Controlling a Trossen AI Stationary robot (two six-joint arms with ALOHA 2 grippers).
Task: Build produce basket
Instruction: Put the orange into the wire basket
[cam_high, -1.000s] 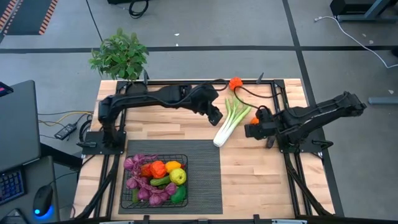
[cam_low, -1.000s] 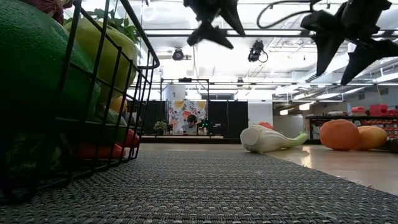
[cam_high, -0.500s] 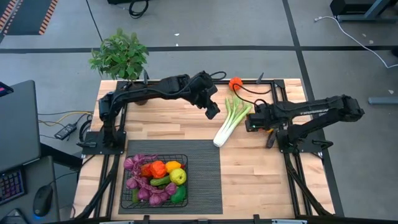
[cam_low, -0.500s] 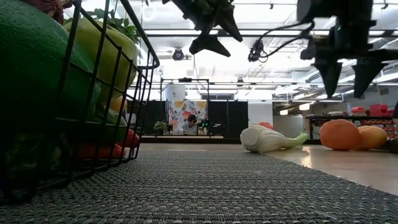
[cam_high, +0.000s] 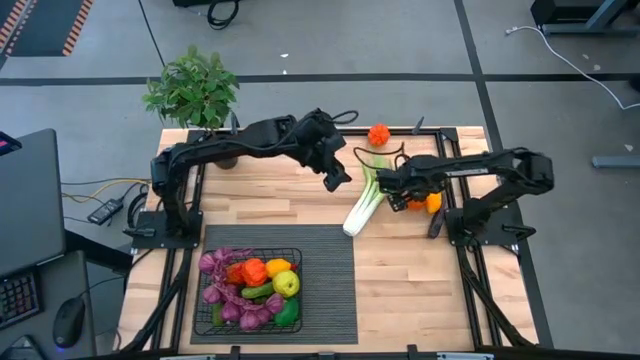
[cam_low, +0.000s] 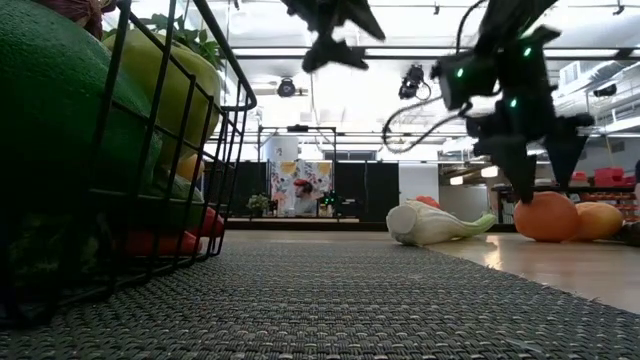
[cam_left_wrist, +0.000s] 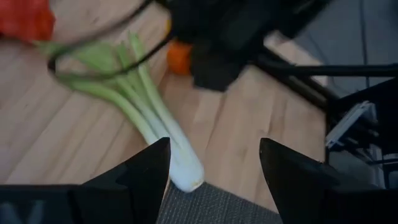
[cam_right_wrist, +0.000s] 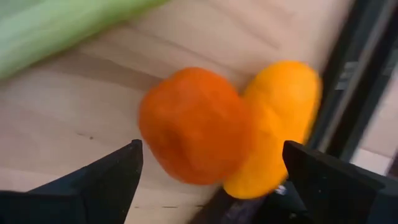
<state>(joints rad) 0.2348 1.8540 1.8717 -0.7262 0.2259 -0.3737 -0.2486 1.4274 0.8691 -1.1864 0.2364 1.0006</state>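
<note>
Now swung in from the table edge since 1 second ago, right gripper (cam_low: 540, 185) spread wide just above orange (cam_right_wrist: 193, 124) beside lemon (cam_right_wrist: 280, 124), left gripper (cam_left_wrist: 214, 168) parted high over bare table left of leek (cam_left_wrist: 155, 121), basket (cam_high: 250, 325) unmoved.

The leek (cam_high: 364, 198) runs white at the base to pale green leaves — beside it an orange (cam_right_wrist: 189, 124) and a yellow lemon (cam_right_wrist: 277, 124). The black wire basket (cam_high: 297, 262) holds purple, red, yellow and green produce (cam_high: 250, 290) on a dark ribbed mat (cam_high: 328, 280) — the table (cam_high: 420, 280) is pale wood.
</note>
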